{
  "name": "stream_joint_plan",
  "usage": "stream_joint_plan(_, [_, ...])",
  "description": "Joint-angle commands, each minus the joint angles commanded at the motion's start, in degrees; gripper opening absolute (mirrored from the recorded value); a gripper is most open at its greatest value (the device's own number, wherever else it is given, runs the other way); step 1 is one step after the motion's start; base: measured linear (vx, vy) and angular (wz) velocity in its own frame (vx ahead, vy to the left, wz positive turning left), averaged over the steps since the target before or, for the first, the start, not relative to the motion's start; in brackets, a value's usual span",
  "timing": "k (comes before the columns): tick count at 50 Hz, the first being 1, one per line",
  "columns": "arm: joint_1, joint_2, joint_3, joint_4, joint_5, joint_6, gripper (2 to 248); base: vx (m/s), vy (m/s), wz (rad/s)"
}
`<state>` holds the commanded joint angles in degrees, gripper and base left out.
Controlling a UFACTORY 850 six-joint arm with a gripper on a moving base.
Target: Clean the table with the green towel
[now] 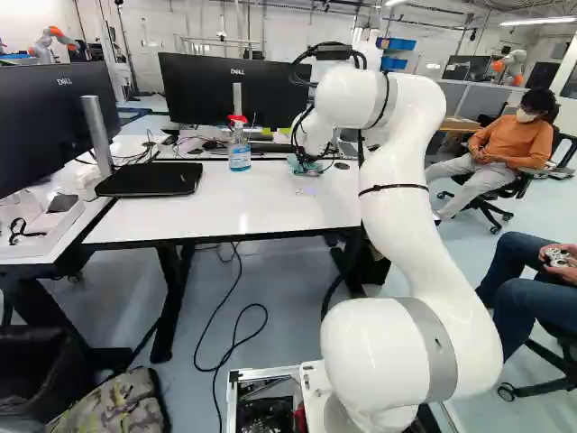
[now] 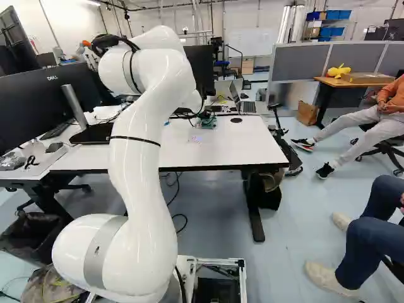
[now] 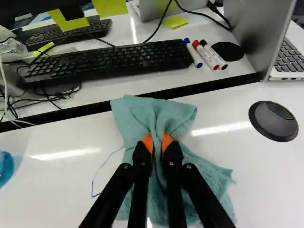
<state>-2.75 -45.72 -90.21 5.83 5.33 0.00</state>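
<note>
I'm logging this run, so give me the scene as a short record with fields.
Gripper: closed on the towel
Towel: green, bunched between the fingers, spread below them on the table
Table: white, glossy
Mark to clean: blue line beside the towel, on the spray bottle's side
Spray bottle: upright, red top, blue liquid
Beyond the dark gap: keyboard, three capped markers
Cleaning status: unfinished, line visible

Teal towel (image 3: 154,114), bunched, ends splayed, at one o'clock on the glossy white table (image 1: 225,203), marked with blue.
</note>
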Motion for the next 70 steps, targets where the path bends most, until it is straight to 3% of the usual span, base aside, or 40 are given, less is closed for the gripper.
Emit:
stream_joint_plan(39, [5.21,0.50,0.70,0.00,0.00,0.00,41,0.000,0.000,0.000])
stream_joint_plan(70, [8.01,6.61,9.39,0.00,0.00,0.00,41,0.000,0.000,0.000])
